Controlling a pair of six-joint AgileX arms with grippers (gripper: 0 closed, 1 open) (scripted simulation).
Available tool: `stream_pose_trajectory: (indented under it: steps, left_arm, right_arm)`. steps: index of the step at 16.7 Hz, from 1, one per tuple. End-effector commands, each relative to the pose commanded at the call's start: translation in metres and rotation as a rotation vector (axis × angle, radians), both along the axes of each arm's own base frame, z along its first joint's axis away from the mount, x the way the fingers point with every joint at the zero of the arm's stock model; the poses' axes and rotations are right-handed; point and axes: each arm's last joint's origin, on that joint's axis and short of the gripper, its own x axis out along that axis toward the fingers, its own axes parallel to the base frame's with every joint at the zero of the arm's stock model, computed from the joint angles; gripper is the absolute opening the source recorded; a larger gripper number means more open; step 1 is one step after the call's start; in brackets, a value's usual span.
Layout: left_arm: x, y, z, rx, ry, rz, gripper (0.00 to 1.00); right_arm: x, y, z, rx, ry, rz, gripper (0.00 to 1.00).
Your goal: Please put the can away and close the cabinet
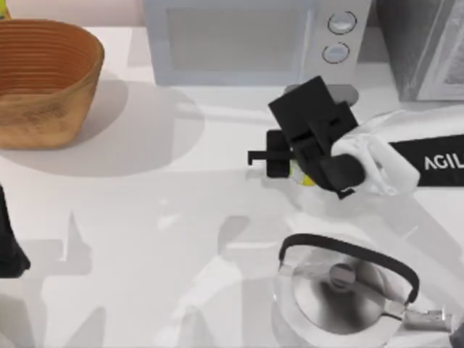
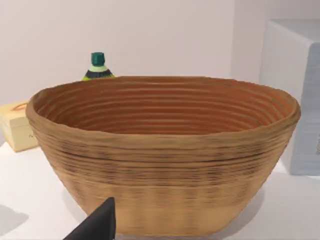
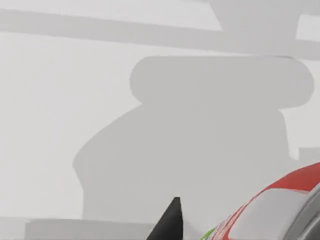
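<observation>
The can [image 1: 304,178] is almost wholly covered from above by my right gripper [image 1: 280,154], right of the table's middle; just a yellow-green sliver shows. Up close in the right wrist view, the can [image 3: 280,205] shows its red label, a green edge and its silver top beside one black fingertip [image 3: 171,221]. The gripper looks shut on the can. A grey box [image 1: 424,43] stands at the back right corner; I cannot tell whether it is the cabinet. My left gripper [image 1: 9,250] sits parked at the table's left edge.
A woven basket [image 1: 43,80] stands at the back left, and it also faces the left wrist camera [image 2: 165,155]. A white microwave [image 1: 239,40] is at the back centre. A steel kettle [image 1: 341,290] with a black handle stands at the front right.
</observation>
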Motion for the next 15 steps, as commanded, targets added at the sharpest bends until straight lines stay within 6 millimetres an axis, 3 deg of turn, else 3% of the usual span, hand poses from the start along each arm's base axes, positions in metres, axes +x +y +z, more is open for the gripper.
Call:
stream_pose_trajectory:
  steps: [8, 10, 15]
  left_arm:
    - [0.000, 0.000, 0.000, 0.000, 0.000, 0.000, 1.00]
    - [0.000, 0.000, 0.000, 0.000, 0.000, 0.000, 1.00]
    - [0.000, 0.000, 0.000, 0.000, 0.000, 0.000, 1.00]
  right_arm:
    - [-0.004, -0.003, 0.112, -0.002, 0.004, 0.001, 0.00]
    - [-0.006, -0.005, 0.124, 0.004, -0.004, 0.001, 0.00]
    - [-0.006, -0.004, 0.123, 0.004, -0.002, 0.002, 0.00]
